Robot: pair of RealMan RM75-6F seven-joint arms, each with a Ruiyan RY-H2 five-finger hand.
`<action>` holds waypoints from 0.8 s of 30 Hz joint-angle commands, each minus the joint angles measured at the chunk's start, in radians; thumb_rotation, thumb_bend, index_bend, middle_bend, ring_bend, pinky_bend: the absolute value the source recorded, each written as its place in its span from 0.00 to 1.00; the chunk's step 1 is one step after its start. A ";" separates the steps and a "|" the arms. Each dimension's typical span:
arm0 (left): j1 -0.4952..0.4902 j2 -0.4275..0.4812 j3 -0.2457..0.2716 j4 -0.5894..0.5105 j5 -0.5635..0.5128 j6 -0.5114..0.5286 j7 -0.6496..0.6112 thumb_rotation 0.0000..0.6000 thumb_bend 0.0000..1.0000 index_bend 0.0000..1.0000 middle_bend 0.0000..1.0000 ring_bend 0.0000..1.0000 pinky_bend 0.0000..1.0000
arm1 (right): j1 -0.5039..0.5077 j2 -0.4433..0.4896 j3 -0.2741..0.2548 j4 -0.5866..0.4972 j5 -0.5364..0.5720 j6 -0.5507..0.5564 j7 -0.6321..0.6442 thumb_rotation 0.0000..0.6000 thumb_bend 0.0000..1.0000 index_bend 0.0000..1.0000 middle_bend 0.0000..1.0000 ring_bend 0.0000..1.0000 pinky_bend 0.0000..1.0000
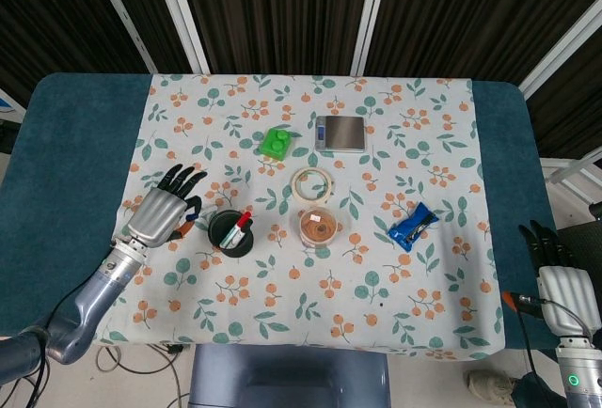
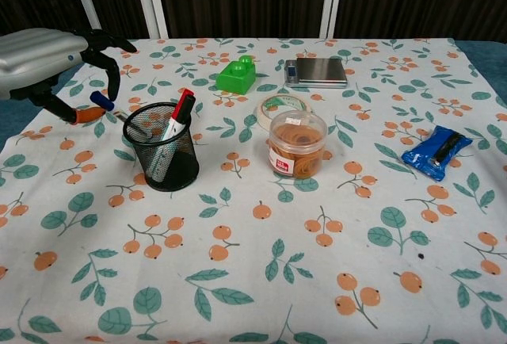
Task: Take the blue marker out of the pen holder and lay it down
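Note:
The black mesh pen holder [image 1: 230, 232] [image 2: 162, 147] stands left of centre on the flowered cloth, with a red-capped marker [image 1: 241, 223] [image 2: 180, 112] leaning in it. My left hand [image 1: 162, 212] [image 2: 47, 59] hovers just left of the holder and pinches the blue marker [image 2: 101, 100] between thumb and fingers. The marker's blue cap and part of its white body show; the rest is seen dimly through the holder's mesh. I cannot tell whether it touches the cloth. My right hand [image 1: 562, 281] rests beyond the table's near right corner, fingers straight and holding nothing.
A green block [image 1: 276, 143] [image 2: 237, 75] and a small scale [image 1: 340, 133] [image 2: 316, 72] sit at the back. A tape roll [image 1: 312, 185] [image 2: 273, 106] and a clear jar [image 1: 318, 228] [image 2: 297, 144] stand right of the holder. A blue packet [image 1: 414, 226] [image 2: 436, 151] lies further right.

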 commanded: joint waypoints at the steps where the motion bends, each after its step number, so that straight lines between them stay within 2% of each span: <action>1: 0.005 0.039 0.023 -0.053 -0.003 -0.020 0.070 1.00 0.29 0.44 0.07 0.00 0.00 | 0.000 0.001 -0.001 -0.002 0.000 -0.001 0.001 1.00 0.11 0.08 0.00 0.04 0.17; 7: 0.020 0.087 0.033 -0.158 0.016 0.015 0.080 1.00 0.20 0.38 0.07 0.00 0.00 | 0.001 0.003 -0.002 -0.005 0.000 -0.004 0.002 1.00 0.11 0.08 0.00 0.04 0.17; 14: 0.053 0.134 0.038 -0.257 0.067 0.109 0.085 1.00 0.16 0.35 0.07 0.00 0.00 | 0.001 0.002 -0.001 -0.004 0.001 -0.003 0.001 1.00 0.11 0.08 0.00 0.04 0.17; 19: 0.114 0.193 0.056 -0.341 0.106 0.215 0.131 1.00 0.16 0.33 0.07 0.00 0.00 | 0.001 0.002 -0.002 -0.004 0.000 -0.003 -0.001 1.00 0.11 0.08 0.00 0.04 0.17; 24: 0.218 0.259 0.063 -0.440 0.064 0.333 0.222 1.00 0.17 0.25 0.04 0.00 0.00 | 0.002 0.005 -0.003 -0.007 -0.007 -0.002 0.005 1.00 0.11 0.08 0.00 0.04 0.17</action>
